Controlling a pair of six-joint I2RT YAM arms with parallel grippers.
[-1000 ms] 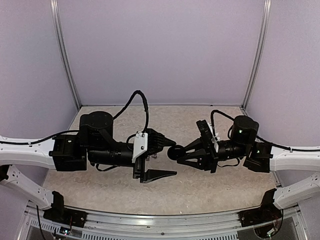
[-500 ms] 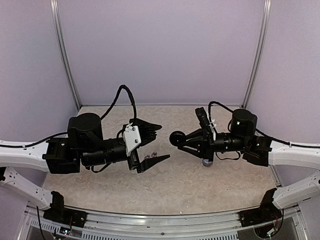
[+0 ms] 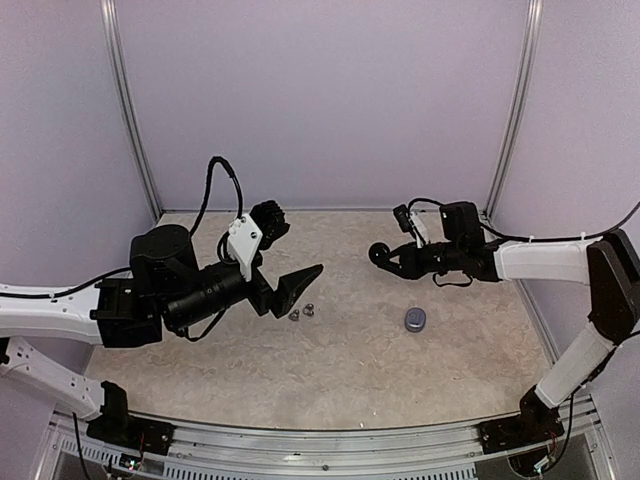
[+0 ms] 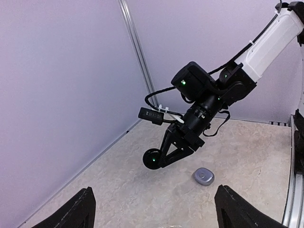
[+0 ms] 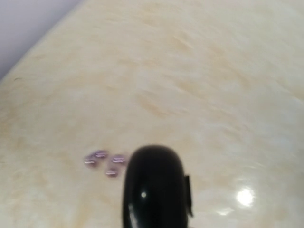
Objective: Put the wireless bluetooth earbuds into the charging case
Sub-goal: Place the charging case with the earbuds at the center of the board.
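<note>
My right gripper (image 3: pixel 383 255) clenches a black case (image 4: pixel 152 159), contents hidden; my left gripper (image 3: pixel 300 240) gapes. The grey case (image 3: pixel 415 319) lies shut; silvery earbuds (image 5: pixel 104 162) look blurred.

You've got earbuds (image 3: pixel 294 315) on the table (image 3: pixel 350 375), left of the case (image 3: pixel 415 319). Puck (image 3: pixel 377 253) sits clamped in the right gripper (image 3: pixel 386 257), behind both.

Beige marbled worktop (image 3: pixel 380 370)
Silvery earbuds (image 3: pixel 309 309) lay left of centre; a grey round case (image 3: pixel 415 320) lay right of centre, well apart.
</note>
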